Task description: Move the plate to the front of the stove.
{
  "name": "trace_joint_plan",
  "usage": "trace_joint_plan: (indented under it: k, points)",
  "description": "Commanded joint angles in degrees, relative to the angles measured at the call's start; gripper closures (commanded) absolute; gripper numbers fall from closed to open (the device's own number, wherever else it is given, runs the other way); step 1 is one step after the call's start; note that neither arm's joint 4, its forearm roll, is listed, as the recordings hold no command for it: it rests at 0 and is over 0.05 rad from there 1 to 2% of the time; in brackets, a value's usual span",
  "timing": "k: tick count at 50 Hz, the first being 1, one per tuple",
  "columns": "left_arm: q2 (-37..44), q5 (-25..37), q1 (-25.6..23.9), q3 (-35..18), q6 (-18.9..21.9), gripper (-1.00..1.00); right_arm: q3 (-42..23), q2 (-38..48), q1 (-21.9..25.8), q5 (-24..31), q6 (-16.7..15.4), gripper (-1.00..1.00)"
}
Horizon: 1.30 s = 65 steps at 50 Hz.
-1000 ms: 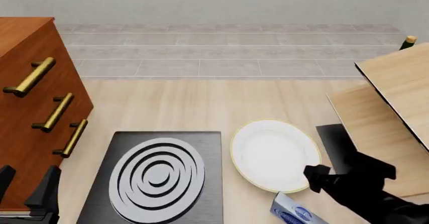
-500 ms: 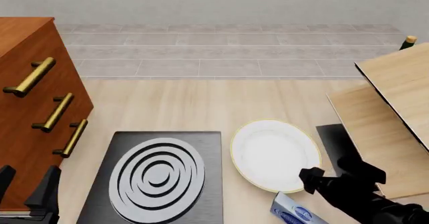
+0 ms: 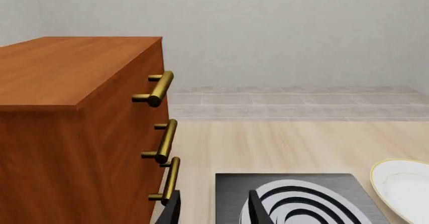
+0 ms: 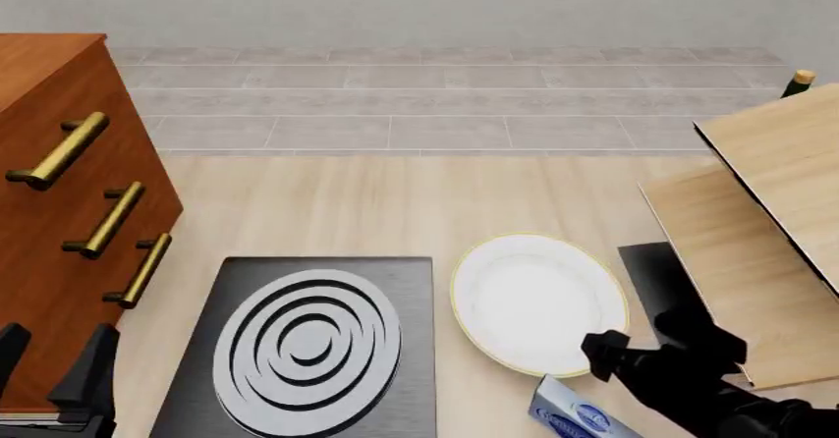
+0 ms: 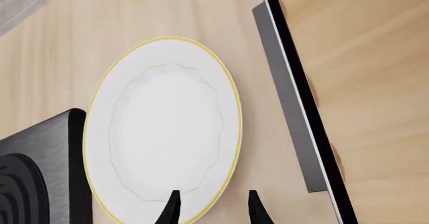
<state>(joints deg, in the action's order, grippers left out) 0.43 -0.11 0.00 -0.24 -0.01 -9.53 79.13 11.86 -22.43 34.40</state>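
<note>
Plate (image 4: 537,302) lies between stove (image 4: 309,345) and black slab (image 4: 655,276), right gripper (image 4: 636,352) fingers apart at its edge

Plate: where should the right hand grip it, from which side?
Grip the plate by its near rim, coming from the robot's side. It lies flat and shallow, so only the thin edge offers a pinch, and the right hand is open, one fingertip over that rim already.

White plate (image 4: 537,301) with yellow rim; dark-grey stove (image 4: 308,345), grey rings.

No legible text; blue print on box (image 4: 577,416) unreadable.
</note>
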Motion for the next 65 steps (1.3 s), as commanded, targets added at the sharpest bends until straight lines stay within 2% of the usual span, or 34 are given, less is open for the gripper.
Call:
trace_joint_plan:
  k: [1,8,20,48,65]
  points:
    - [0.0,0.0,0.0,0.0,0.0,-1.0,0.2,2.3,0.5,-2.1,0.4,-1.0]
    - [0.0,0.0,0.0,0.0,0.0,-1.0,0.4,5.0,0.5,-4.2,0.6,-1.0]
    - [0.0,0.0,0.0,0.0,0.0,-1.0,0.1,4.8,1.7,-3.9,0.9,-1.0]
    - [0.0,0.0,0.0,0.0,0.0,-1.0,-0.4,6.8,1.1,-4.8,0.6,-1.0]
    - [0.0,0.0,0.0,0.0,0.0,-1.0,-0.6,9.1,1.8,-6.9,1.3,-1.0]
